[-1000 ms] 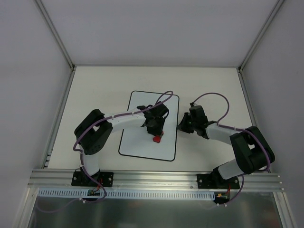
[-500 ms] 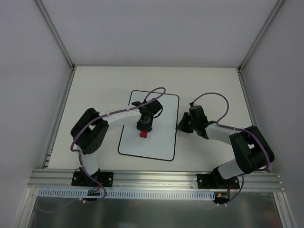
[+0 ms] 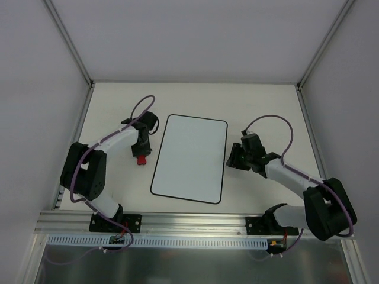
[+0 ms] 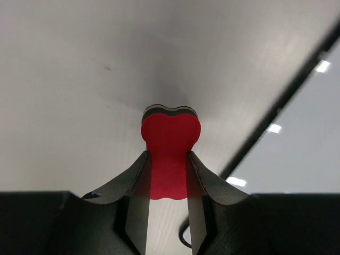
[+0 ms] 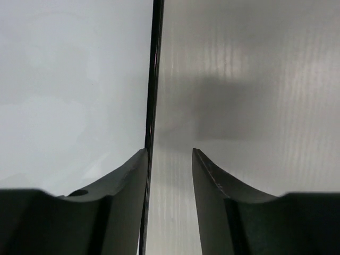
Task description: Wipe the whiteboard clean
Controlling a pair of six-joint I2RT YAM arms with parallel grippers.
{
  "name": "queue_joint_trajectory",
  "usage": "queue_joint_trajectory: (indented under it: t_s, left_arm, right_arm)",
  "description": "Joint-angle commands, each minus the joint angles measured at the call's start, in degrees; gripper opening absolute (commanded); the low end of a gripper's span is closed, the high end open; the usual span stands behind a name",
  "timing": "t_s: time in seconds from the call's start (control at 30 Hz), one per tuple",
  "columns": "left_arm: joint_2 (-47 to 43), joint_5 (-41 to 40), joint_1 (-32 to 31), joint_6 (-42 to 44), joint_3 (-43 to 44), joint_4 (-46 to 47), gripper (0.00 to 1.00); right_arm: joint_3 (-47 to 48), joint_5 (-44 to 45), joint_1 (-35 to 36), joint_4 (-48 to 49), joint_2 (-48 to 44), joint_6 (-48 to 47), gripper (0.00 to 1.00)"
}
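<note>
**Overhead and wrist views, wipe apparently finished.** The whiteboard (image 3: 189, 158) lies flat at the middle of the table (image 3: 266, 106), between your two arms, and its face shows no marks in any view.

The left gripper (image 3: 142, 152) has swung off the board and now hangs over bare table just beside the board's left edge. A second ago it was over the board's middle. It is still clenched on the red eraser (image 3: 141, 160), whose lobed end sticks out past the fingertips in the left wrist view.

The right gripper (image 3: 232, 158) stays at the board's right edge, but its jaws have just parted. In the right wrist view the black border runs up between them, close to the left finger, and nothing is pinched. The board lies almost where it did before.

Judged from this, erasing is done and you are letting go. The eraser is not yet set down.
</note>
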Motion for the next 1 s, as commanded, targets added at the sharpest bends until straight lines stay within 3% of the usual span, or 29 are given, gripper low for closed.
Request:
queue_joint_trajectory:
  t_s: [0.0,0.13,0.27,0.4,0.43,0.53,0.73,0.77,0.8,0.97]
  left_arm:
    - [-2.73,1.51,5.91,2.19,-1.58,2.87,0.00]
    - [-0.19,3.97,10.40,4.30,0.96,5.07,0.00]
    - [4.82,5.82,12.77,5.00,4.56,6.04,0.01]
    - [7.20,5.30,13.74,5.00,5.98,6.48,0.18]
    - [7.64,5.13,14.01,4.92,6.07,6.57,0.27]
    - [8.78,5.39,14.88,4.83,5.89,6.83,0.37]
    - [2.73,5.21,14.97,4.65,4.93,6.57,0.70]
    - [-0.50,5.30,14.97,5.09,4.75,6.48,0.91]
    - [-2.45,5.56,14.97,5.35,4.66,6.48,0.99]
    - [-19.73,6.70,14.97,9.20,7.37,3.16,0.99]
  right_arm:
    - [1.65,5.42,0.04,-9.21,-8.19,-5.67,0.48]
    - [3.85,7.09,-0.05,-13.86,-14.17,-9.71,0.76]
    - [7.01,9.02,-0.05,-19.57,-19.62,-12.43,0.96]
    - [9.21,10.34,-0.14,-23.36,-25.51,-13.76,0.99]
    - [9.74,10.43,-0.05,-24.06,-27.26,-14.11,0.99]
    - [11.85,11.05,-0.14,-26.61,-29.20,-15.08,0.99]
    - [17.28,13.95,-0.14,-30.92,-32.37,-19.01,0.99]
    - [18.34,15.43,-0.14,-32.06,-32.72,-19.56,0.99]
    - [19.49,16.49,-0.14,-32.68,-33.25,-20.17,0.99]
    - [30.54,27.45,-0.14,-37.24,-34.31,-26.31,0.99]
